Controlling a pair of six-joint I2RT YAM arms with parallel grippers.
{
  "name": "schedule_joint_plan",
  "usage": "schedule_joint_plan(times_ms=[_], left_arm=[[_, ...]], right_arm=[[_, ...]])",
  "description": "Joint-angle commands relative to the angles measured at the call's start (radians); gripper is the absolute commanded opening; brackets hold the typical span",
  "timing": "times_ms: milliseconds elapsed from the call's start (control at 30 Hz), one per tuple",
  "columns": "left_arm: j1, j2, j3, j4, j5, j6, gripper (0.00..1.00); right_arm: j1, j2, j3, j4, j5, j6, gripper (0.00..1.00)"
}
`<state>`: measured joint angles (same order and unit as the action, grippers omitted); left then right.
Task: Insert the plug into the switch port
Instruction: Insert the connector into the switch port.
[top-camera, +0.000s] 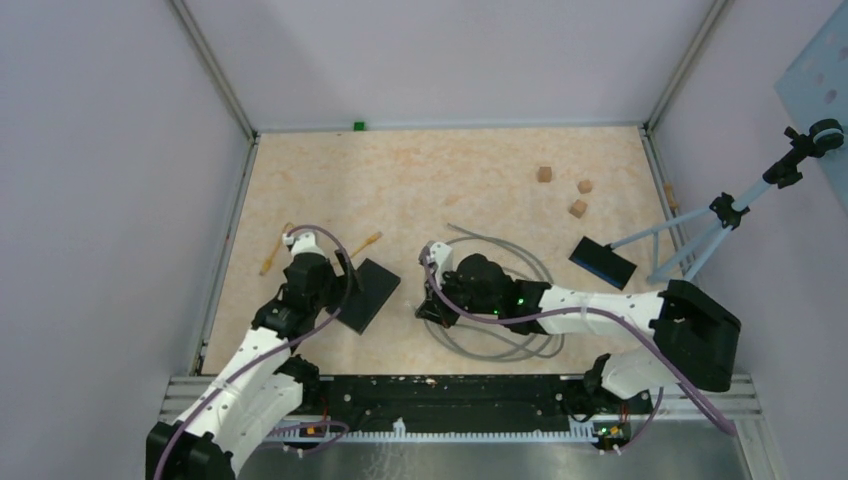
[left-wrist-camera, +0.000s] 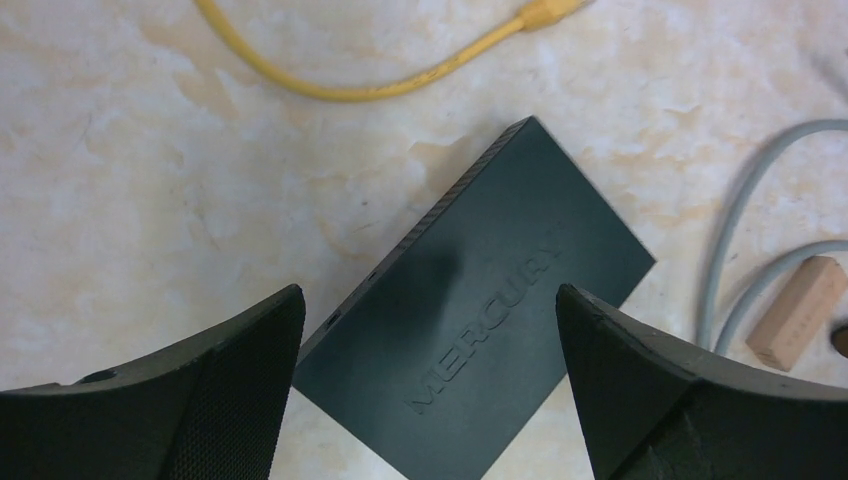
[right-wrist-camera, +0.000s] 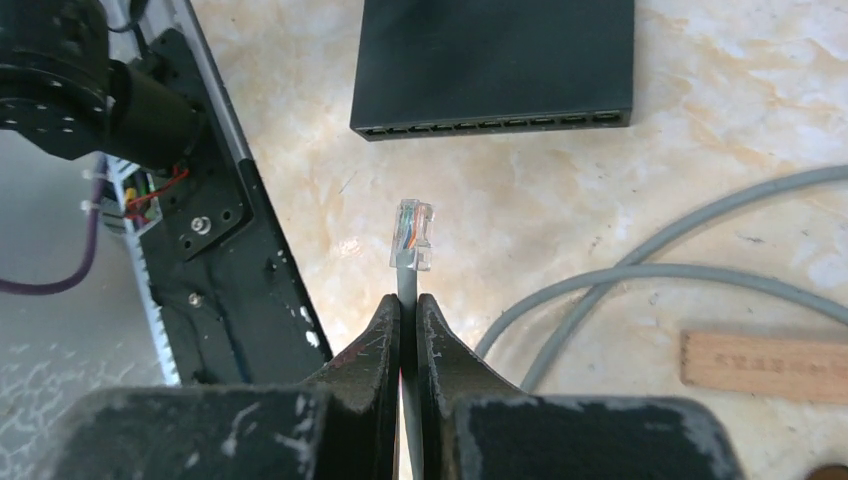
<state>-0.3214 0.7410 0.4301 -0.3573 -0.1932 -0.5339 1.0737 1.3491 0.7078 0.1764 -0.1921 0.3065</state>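
The black network switch (top-camera: 366, 294) lies flat on the table, marked MERCURY on top (left-wrist-camera: 480, 320). Its row of ports (right-wrist-camera: 495, 126) faces my right gripper. My left gripper (left-wrist-camera: 430, 330) is open and hangs over the switch, one finger on each side, not touching it. My right gripper (right-wrist-camera: 408, 305) is shut on the grey cable just behind its clear plug (right-wrist-camera: 413, 234). The plug points at the port row and stands a short way off from it. In the top view the right gripper (top-camera: 437, 290) is right of the switch.
The grey cable (top-camera: 505, 330) coils under the right arm. A yellow cable (left-wrist-camera: 400, 75) lies beyond the switch. Three wooden blocks (top-camera: 577, 195) sit far right, one more (right-wrist-camera: 765, 366) by the coil. A black pad lies at the foot of a tripod at right. The black base rail (right-wrist-camera: 215, 240) lies left of the plug in the right wrist view.
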Motion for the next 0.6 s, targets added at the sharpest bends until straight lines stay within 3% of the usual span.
schedule_joint_plan(times_ms=[0,300,567], left_arm=[[0.02,-0.04,-0.086,0.126,-0.001,-0.088,0.99],[0.043,0.017,-0.178,0.302,-0.022,-0.072,0.96],[0.047,0.115,-0.188,0.349,0.202,-0.107,0.81]], right_arm=[[0.072,0.098,0.087,0.021,0.119,-0.021,0.0],[0.126,0.221,0.129,0.038,0.091,-0.051,0.0],[0.126,0.226,0.115,0.018,0.142,-0.055,0.0]])
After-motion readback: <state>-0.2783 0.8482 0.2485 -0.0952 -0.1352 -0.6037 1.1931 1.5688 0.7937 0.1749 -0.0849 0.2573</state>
